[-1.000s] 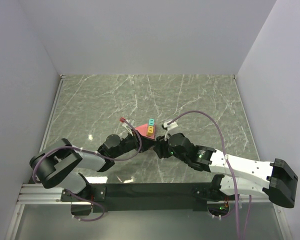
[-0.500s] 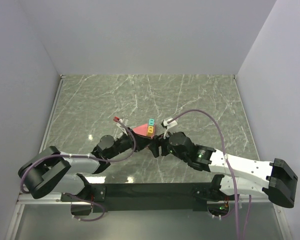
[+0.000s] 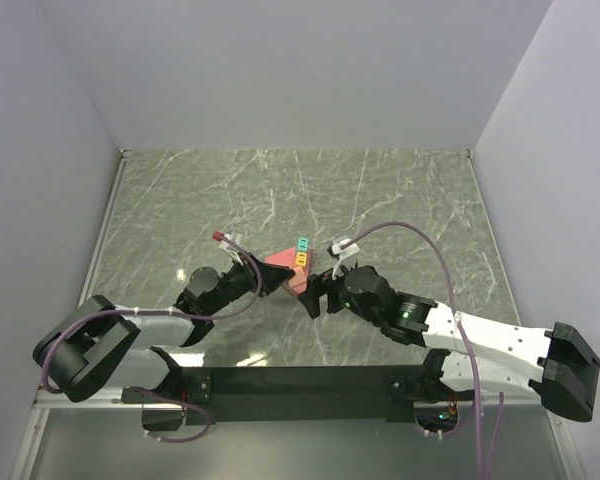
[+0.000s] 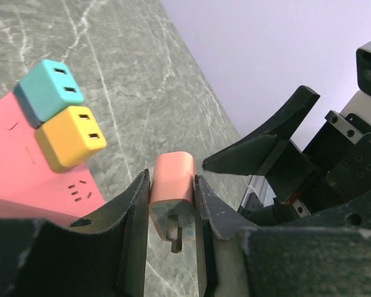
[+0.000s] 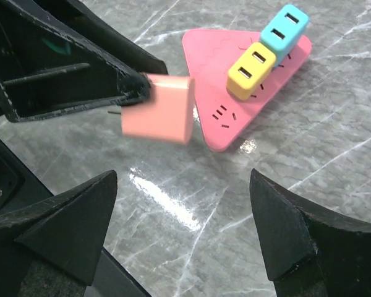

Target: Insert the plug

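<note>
2 in strip (image 5: 211, 77): teal plug (image 5: 285, 25), yellow plug (image 5: 252, 70) | left gripper (image 4: 171, 187): pink plug (image 4: 172, 170)

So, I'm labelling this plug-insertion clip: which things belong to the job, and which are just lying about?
Job:
salmon plug, clamped in the left hand
pink socket block, with one free socket
right hand, open nearby

Lying about:
teal plug and yellow plug, both already seated in the block
</note>
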